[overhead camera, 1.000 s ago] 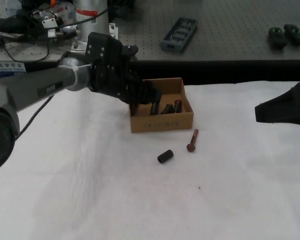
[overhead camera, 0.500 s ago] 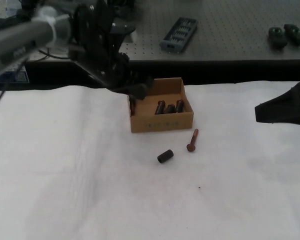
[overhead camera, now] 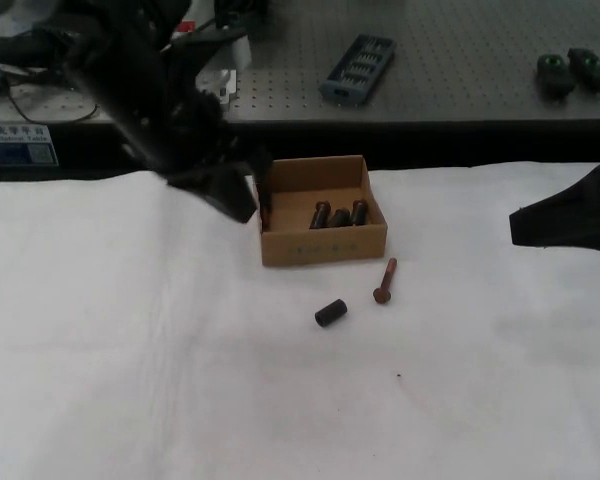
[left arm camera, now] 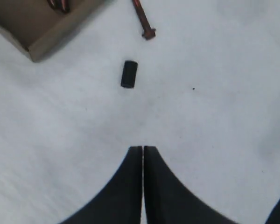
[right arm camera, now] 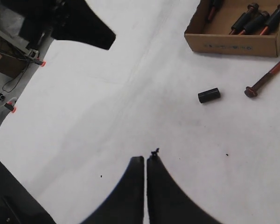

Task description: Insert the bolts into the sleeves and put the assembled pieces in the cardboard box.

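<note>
Cardboard box (overhead camera: 324, 244) sits on the white cloth (overhead camera: 180, 380) with several assembled pieces (overhead camera: 338, 215) lying inside. In front of it lie 1 loose bolt (overhead camera: 384, 281) and 1 black sleeve (overhead camera: 330, 313) (near each other, not touching). The left gripper (left arm camera: 143, 148) and right gripper (right arm camera: 145, 158) each have fingers pressed together, holding nothing.

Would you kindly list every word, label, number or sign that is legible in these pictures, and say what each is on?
Nothing can be read outright.
Brown cardboard box: a short row of dark print on its front wall, too small to read.
White-and-blue label at the far left: characters too blurred to read.
</note>
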Robot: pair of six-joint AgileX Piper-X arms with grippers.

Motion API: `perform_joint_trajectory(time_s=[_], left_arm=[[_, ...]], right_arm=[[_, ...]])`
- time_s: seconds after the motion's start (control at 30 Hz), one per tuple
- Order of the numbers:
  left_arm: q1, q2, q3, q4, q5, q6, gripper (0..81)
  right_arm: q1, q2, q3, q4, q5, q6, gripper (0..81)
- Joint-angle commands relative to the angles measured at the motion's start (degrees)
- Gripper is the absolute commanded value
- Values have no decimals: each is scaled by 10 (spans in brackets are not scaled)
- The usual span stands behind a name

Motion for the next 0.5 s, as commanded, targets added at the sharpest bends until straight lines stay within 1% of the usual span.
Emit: perform_joint_trajectory(time_s=[0.0,0.17,0.33,0.47], left_arm=[[-3,-95,100,5,-3,11,7],[-3,-210,251,-36,-3,11,7],[-3,-352,399,-85,-2,3,7],[-3,-447,486,-102,-2,1,7]], right_arm=[[-4,-6,-5,4,1,-6,29],[-4,-6,-5,5,1,-9,29],[-4,-6,-5,5,1,-54,29],[-4,-6,-5,1,1,-96,29]])
